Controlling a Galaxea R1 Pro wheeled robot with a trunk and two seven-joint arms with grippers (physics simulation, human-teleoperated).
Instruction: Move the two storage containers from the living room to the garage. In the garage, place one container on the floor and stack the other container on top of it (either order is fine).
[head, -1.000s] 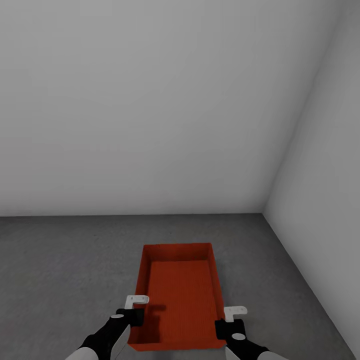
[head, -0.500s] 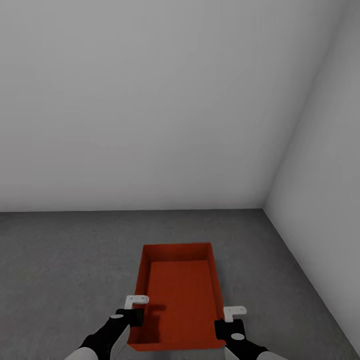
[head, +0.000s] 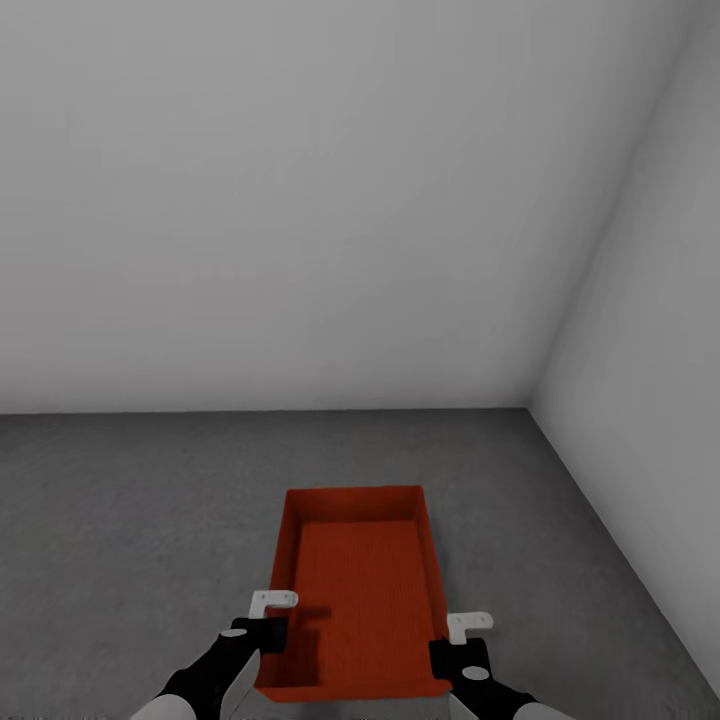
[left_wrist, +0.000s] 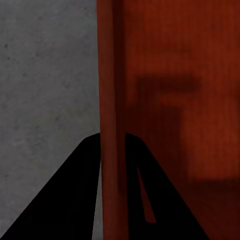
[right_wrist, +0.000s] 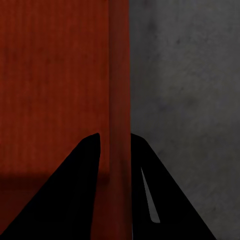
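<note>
One storage container (head: 360, 590), a red-orange rectangular bin with an open top, thin straight walls and a finely ribbed bottom, is held between the robot's two arms over the dark grey floor (head: 130, 520). That floor is matte and mottled like concrete, and it runs beyond the container to two plain grey-white walls (head: 300, 200) that meet in a corner off past the bin's far right side.

At the container's near left wall, the left gripper (head: 268, 622) pinches the thin rim; in the left wrist view its dark fingers (left_wrist: 75, 190) sit close on either side of the wall's edge (left_wrist: 112, 100), one inside the bin and one outside. The right gripper (head: 452, 640) does the same on the near right wall, its fingers (right_wrist: 75, 190) tight about that edge (right_wrist: 119, 75). Both are nearly closed, parted only by the wall's thickness.

Compared with a second ago, the container and the grippers sit at the same spot in the head view, while the line where floor meets the far wall has climbed higher, so more floor shows beyond the bin: the camera has shifted.
</note>
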